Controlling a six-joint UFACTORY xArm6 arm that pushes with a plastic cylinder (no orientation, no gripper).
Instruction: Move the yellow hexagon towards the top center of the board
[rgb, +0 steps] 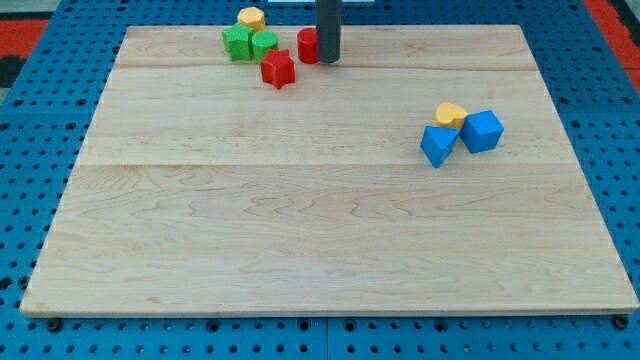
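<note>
The yellow hexagon (251, 18) sits at the board's top edge, left of centre, just above a green star-like block (237, 42) and a green round block (264, 44). A red star (278, 68) lies below and right of them. A red cylinder (308, 45) stands right of the green ones. My tip (328, 59) is at the top centre, touching the red cylinder's right side, and about 80 px right of the yellow hexagon.
At the view's right, a yellow heart-like block (451, 114), a blue cube (482, 131) and a blue triangular block (437, 146) huddle together. The wooden board (330, 240) lies on a blue pegboard (20, 150).
</note>
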